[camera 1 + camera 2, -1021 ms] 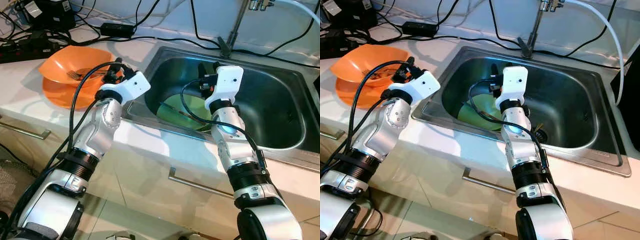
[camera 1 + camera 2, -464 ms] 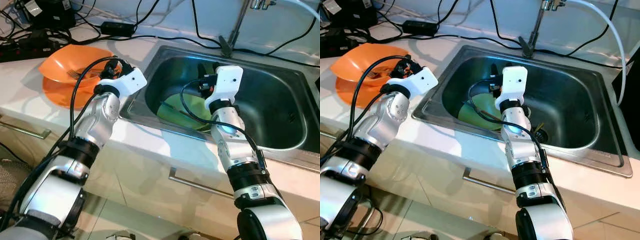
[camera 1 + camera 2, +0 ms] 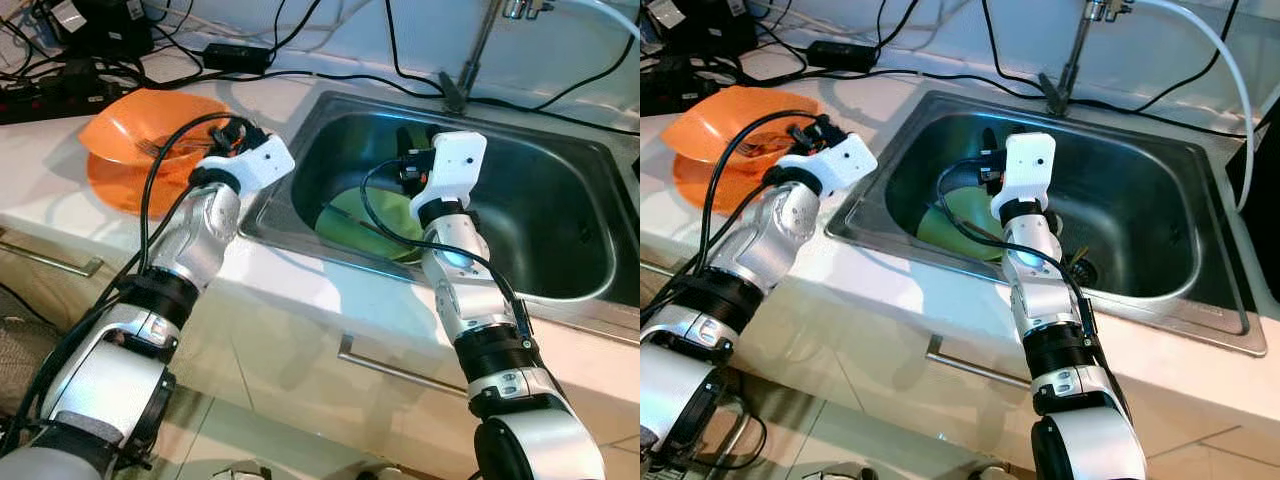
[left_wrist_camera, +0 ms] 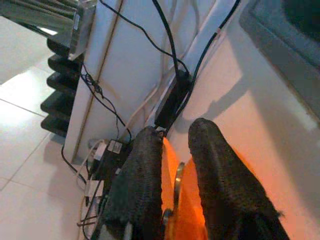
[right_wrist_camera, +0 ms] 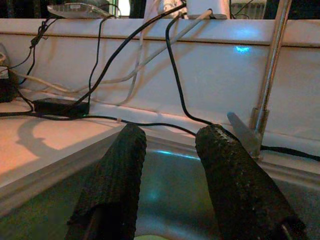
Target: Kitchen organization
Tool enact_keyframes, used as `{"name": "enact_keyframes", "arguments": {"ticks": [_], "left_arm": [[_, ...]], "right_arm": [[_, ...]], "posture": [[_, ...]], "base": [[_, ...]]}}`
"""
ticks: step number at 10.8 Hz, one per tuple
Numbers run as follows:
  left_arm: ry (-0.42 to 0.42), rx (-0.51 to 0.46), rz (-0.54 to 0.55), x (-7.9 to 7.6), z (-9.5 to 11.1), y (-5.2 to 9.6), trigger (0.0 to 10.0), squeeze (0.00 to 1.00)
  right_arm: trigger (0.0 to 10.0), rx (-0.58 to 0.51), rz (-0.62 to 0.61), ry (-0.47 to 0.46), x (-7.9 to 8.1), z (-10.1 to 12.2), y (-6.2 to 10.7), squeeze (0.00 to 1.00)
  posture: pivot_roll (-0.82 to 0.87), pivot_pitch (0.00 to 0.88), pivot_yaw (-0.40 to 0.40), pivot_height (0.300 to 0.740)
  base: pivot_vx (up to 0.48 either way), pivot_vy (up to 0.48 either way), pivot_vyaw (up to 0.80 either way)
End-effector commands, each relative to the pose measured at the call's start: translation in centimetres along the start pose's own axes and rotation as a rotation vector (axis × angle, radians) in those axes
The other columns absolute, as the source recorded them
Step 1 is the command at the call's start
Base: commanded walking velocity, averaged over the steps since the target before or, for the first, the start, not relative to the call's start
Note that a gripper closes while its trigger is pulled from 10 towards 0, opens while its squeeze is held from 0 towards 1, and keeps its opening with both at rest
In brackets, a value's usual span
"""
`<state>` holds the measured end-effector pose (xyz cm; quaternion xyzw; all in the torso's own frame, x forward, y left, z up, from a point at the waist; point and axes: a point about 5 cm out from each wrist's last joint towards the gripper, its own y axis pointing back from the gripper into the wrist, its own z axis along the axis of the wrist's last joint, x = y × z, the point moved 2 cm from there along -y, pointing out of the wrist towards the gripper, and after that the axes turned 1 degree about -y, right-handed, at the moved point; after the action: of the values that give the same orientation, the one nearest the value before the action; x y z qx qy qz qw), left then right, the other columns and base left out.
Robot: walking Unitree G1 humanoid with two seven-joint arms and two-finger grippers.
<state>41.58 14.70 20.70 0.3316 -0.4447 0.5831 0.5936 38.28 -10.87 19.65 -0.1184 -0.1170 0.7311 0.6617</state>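
An orange bowl [image 3: 150, 125] sits on an orange plate [image 3: 110, 190] on the white counter, left of the sink. A metal fork [image 3: 150, 149] lies in the bowl. My left gripper [image 3: 232, 133] hovers at the bowl's right rim. In the left wrist view its fingers [image 4: 145, 170] stand a little apart, with the fork's silver handle [image 4: 177, 175] showing in the gap over the orange. My right gripper [image 3: 415, 140] is above the steel sink [image 3: 560, 200], open and empty [image 5: 167, 135], above a green plate [image 3: 370, 215] that lies on the sink floor.
A thin dark utensil [image 3: 350, 222] rests across the green plate. The faucet [image 3: 470, 60] rises behind the sink. Black cables and a power strip [image 3: 50, 95] crowd the counter's back left. Cabinet handles [image 3: 385, 365] run below the counter edge.
My left forearm has swung left and straightened, carrying the left gripper slightly closer to the bowl's rim. The right arm, the fork and the plates have stayed put.
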Motion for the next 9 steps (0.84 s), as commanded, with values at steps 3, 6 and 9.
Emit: {"name": "enact_keyframes", "arguments": {"ticks": [3,6,9], "left_arm": [[0.01,-0.029,0.018,0.4,0.6,-0.3,0.0,0.0],[0.004,-0.036,0.035,0.8,0.7,-0.4,0.0,0.0],[-0.017,-0.136,0.142,2.7,2.3,-0.4,0.0,0.0]], "right_arm": [[10.0,0.015,-0.008,0.007,-0.2,-0.1,-0.1,0.0],[10.0,0.017,-0.008,0.005,-0.2,-0.2,-0.1,0.0],[10.0,0.016,-0.007,0.005,-0.2,-0.2,-0.1,0.0]], "posture": [[0.08,0.049,-0.025,0.74],[0.08,0.048,-0.025,0.74],[0.09,0.045,-0.027,0.74]], "base": [[0.0,0.0,0.0],[0.0,0.0,0.0],[0.0,0.0,0.0]]}}
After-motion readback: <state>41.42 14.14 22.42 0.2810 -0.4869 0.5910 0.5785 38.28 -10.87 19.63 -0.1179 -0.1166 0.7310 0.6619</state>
